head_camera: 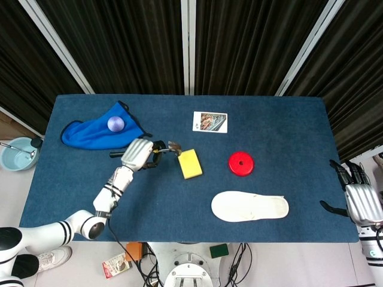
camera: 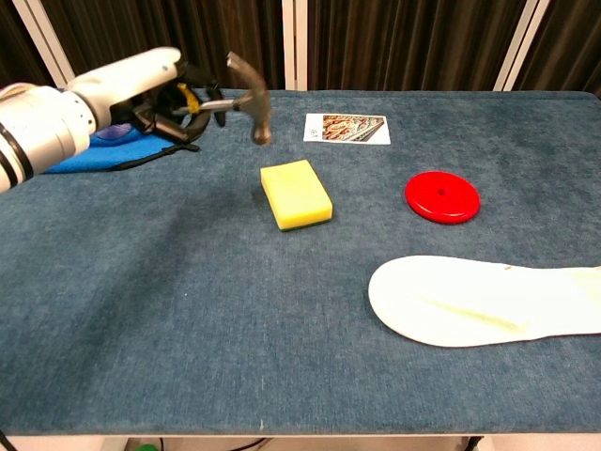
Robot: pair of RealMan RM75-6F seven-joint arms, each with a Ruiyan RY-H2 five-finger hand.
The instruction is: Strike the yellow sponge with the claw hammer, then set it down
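Note:
The yellow sponge [head_camera: 190,164] [camera: 296,194] lies flat near the table's middle. My left hand [head_camera: 137,154] [camera: 155,89] grips the handle of the claw hammer [head_camera: 172,147] [camera: 250,89]. The hammer is raised in the air, its head above and to the left of the sponge, clear of it. My right hand [head_camera: 361,200] hangs off the table's right edge in the head view, fingers apart, holding nothing; the chest view does not show it.
A red disc [head_camera: 240,163] [camera: 441,196] sits right of the sponge. A white insole [head_camera: 249,207] [camera: 484,303] lies at the front right, a picture card [head_camera: 210,122] [camera: 346,128] behind. A blue cloth [head_camera: 96,133] with a purple ball [head_camera: 115,123] is at the back left.

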